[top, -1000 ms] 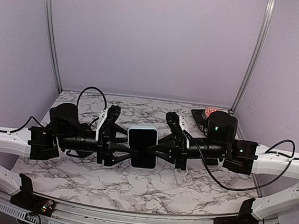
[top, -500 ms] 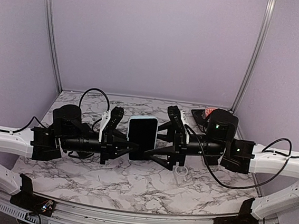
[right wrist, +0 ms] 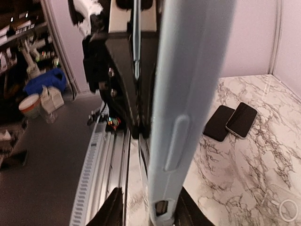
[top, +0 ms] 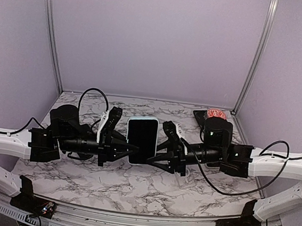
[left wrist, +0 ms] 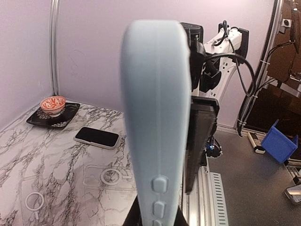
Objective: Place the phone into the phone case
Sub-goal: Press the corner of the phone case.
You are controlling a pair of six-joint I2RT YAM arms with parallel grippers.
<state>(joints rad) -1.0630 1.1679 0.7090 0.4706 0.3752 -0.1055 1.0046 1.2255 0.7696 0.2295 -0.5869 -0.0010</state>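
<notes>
The phone, dark screen facing up, sits inside the light blue phone case [top: 141, 139], held in the air over the middle of the table. My left gripper [top: 126, 149] is shut on the case's lower left edge; in the left wrist view the case's side with its buttons [left wrist: 155, 117] rises between the fingers of the left gripper [left wrist: 155, 219]. My right gripper [top: 156, 155] straddles the lower right edge. In the right wrist view the case [right wrist: 188, 94] stands between the right gripper's [right wrist: 150, 207] fingers, close against one finger, with a gap at the other.
A second phone [left wrist: 96, 137] lies on the marble table, with a clear case with a ring [left wrist: 110, 176] in front of it. A patterned bowl on a black tray [top: 213, 113] sits at the back right. A dark case [right wrist: 218, 122] and another phone [right wrist: 241, 120] lie at the left.
The left gripper shut on the cased phone's left edge. The right gripper let go, opened wide, shifted down along the right edge and narrowed around it. The phone rose slightly.
</notes>
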